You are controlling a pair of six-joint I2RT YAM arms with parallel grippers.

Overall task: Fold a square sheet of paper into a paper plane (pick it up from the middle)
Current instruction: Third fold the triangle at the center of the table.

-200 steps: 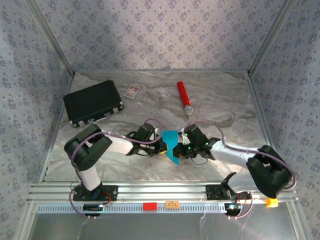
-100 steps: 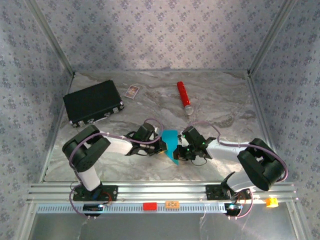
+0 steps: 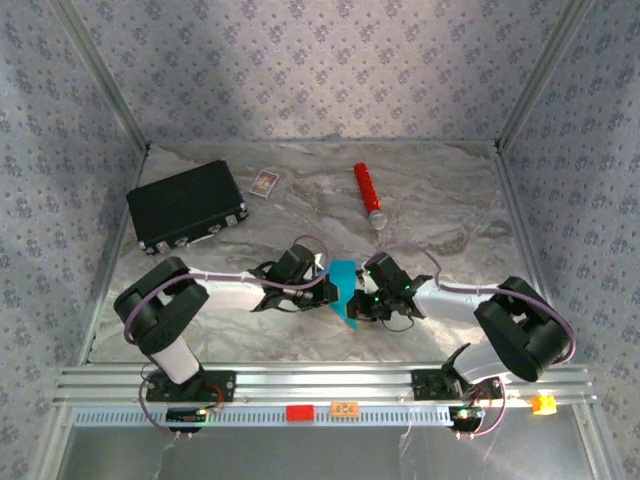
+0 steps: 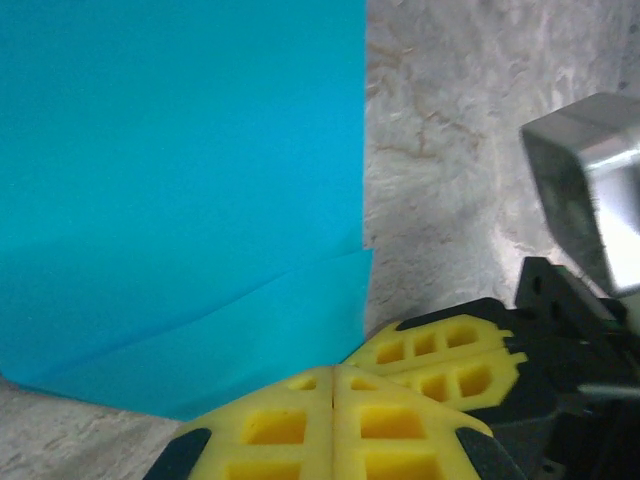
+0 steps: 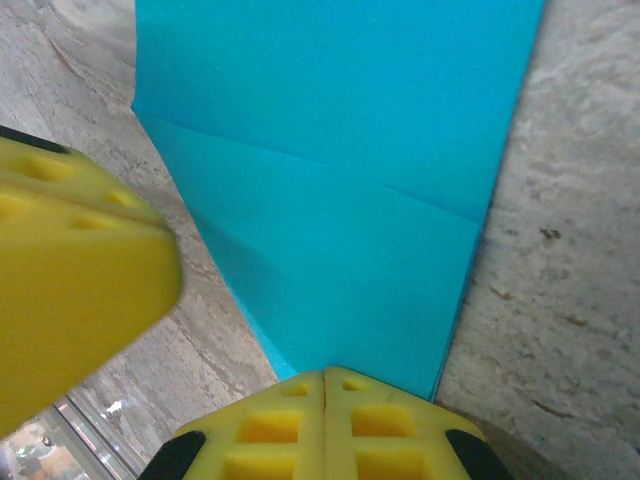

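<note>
The left gripper (image 4: 333,392) is shut on nothing, just above the bright cyan-blue square sheet of paper (image 4: 180,170), which is creased and spreads out ahead of it. The right gripper (image 5: 325,392), just beside it, is pinched shut on the same sheet, probably steadying it for another fold. The gripped edge vanishes inside the right gripper's jaws, and from above both grippers hide much of the sheet.

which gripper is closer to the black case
Left. The left gripper is shut and empty by the folded cyan paper on the side facing the black case; the right gripper grips its opposite edge, farther away.
</note>
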